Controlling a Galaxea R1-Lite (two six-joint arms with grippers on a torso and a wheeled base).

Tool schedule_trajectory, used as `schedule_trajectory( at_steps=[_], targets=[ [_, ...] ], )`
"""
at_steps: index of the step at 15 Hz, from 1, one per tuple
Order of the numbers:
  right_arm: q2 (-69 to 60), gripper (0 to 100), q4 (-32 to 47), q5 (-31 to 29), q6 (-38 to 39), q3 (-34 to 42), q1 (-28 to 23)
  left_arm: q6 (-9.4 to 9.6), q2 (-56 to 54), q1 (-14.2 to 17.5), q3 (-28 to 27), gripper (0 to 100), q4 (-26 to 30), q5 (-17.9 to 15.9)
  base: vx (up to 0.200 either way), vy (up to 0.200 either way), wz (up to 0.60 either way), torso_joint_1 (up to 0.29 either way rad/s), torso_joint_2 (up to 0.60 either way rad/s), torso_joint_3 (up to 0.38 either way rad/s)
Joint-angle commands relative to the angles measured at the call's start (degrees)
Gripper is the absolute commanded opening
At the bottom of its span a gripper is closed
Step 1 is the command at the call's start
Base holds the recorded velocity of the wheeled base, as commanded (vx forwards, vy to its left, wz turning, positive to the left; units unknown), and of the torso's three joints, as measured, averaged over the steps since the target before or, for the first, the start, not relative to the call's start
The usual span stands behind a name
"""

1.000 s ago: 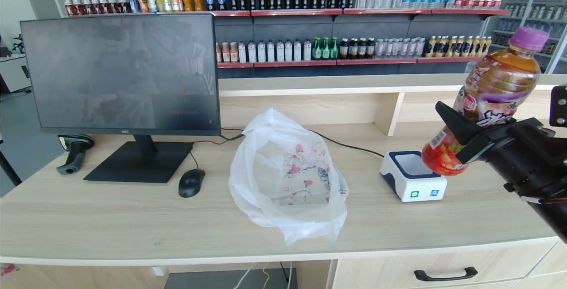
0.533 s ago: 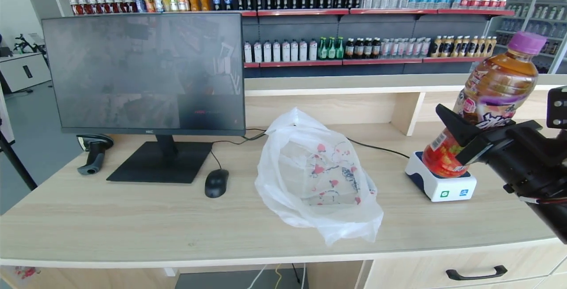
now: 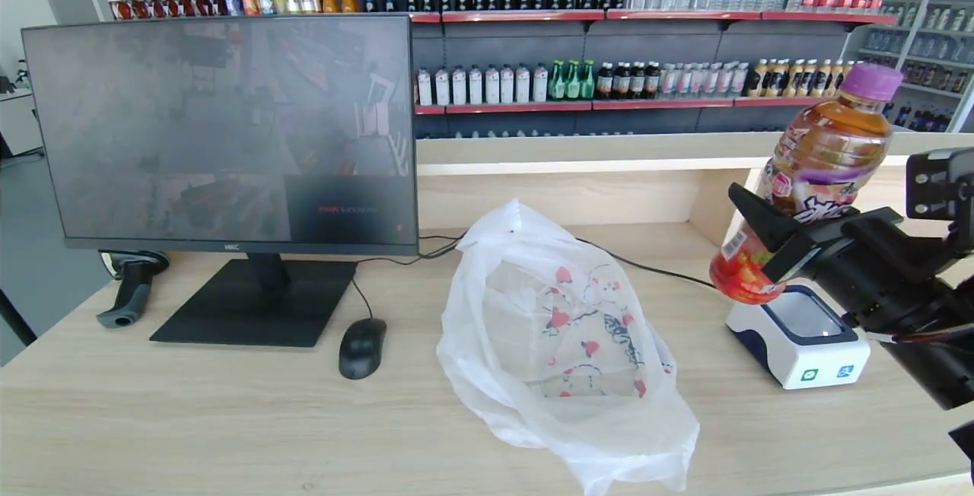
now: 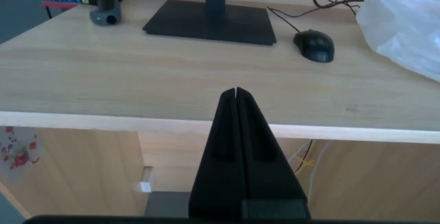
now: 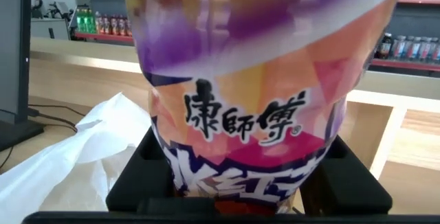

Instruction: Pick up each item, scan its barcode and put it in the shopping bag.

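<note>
Right gripper (image 3: 814, 226): two black fingers (image 3: 761, 214) clamped round the lower half of one clear plastic bottle (image 3: 825, 150) of amber-red drink with a purple cap and a bright wrap label. Bottle tilted, cap uppermost and leaning to the right, base lowest. Held in the air with the base just over the far left corner of one small white-and-navy box-shaped barcode scanner (image 3: 806, 344) with a glass window on top; contact between the two impossible to tell. One white barcode patch low on the bottle's side, turned leftward.

Left of the barcode scanner and apart from it, one thin white translucent plastic shopping bag (image 3: 563, 351) with red and dark prints, crumpled on the pale wooden surface (image 3: 190, 420); contents impossible to tell. One thin black cable (image 3: 647, 268) behind the bag.

Farther left: one dark flat black monitor (image 3: 221, 131) on a square stand, one black mouse (image 3: 361, 348) just right of that stand, one black handheld scanner (image 3: 129, 287) at the far left.

Left gripper (image 4: 236, 95) low, in front of the surface's near edge, two black fingers pressed together with nothing between them.

Behind, two red-edged shelves (image 3: 533, 17) lined with many drink bottles.
</note>
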Motion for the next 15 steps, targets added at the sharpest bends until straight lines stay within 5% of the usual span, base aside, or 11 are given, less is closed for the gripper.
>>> schedule_trajectory(
  at_steps=[1, 6, 15],
  targets=[
    [0.5, 0, -0.3, 0.0, 0.0, -0.3, 0.0, 0.0, 0.0, 0.0, 0.0, 0, 0.0, 0.0, 0.0, 0.0, 0.0, 0.0, 0.0, 0.0],
    [1.2, 0, -0.3, 0.0, 0.0, -0.8, 0.0, -0.09, 0.0, 0.0, 0.0, 0, 0.0, 0.0, 0.0, 0.0, 0.48, -0.005, 0.0, 0.006],
    [7.9, 0, -0.3, 0.0, 1.3, -2.1, 4.0, -0.09, 0.0, 0.0, 0.0, 0, 0.0, 0.0, 0.0, 0.0, 0.0, 0.0, 0.0, 0.0]
  ],
)
